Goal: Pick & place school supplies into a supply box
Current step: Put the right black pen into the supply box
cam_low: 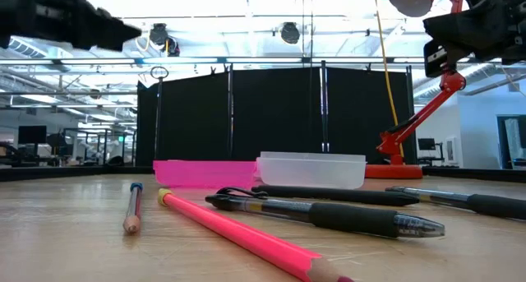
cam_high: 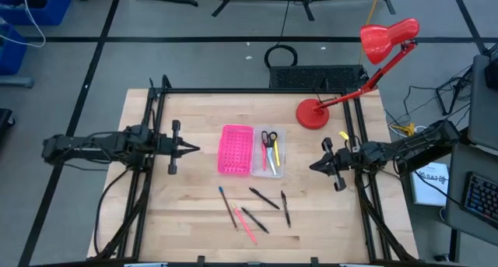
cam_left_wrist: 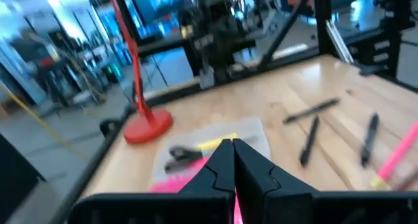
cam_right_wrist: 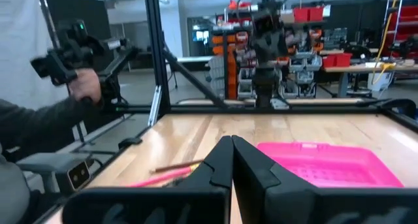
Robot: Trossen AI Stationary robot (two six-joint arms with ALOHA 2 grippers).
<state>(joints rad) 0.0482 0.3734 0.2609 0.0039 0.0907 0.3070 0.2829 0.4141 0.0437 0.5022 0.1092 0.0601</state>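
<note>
The clear supply box [cam_high: 270, 152] lies flat on the table beside a pink dotted tray [cam_high: 236, 149]. In it lie black-handled scissors [cam_high: 268, 138], a yellow pencil [cam_high: 276, 152] and a pink-red pen [cam_high: 264, 159]. Toward the near edge, flat on the wood, lie a blue pencil [cam_high: 226, 205], a pink pencil [cam_high: 246, 225] and three black pens [cam_high: 264, 198] [cam_high: 285, 209] [cam_high: 256, 220]. My left gripper [cam_high: 192, 149] hovers shut left of the pink tray. My right gripper [cam_high: 313, 166] hovers shut right of the supply box. The scissors [cam_left_wrist: 182, 156] also show in the left wrist view.
A red desk lamp stands with its base [cam_high: 312, 113] on the far right of the table, and its head [cam_high: 387, 38] reaches beyond the far edge. Black frame rails [cam_high: 156, 119] run along both table sides. A person [cam_right_wrist: 39, 129] holding a device shows beyond the table.
</note>
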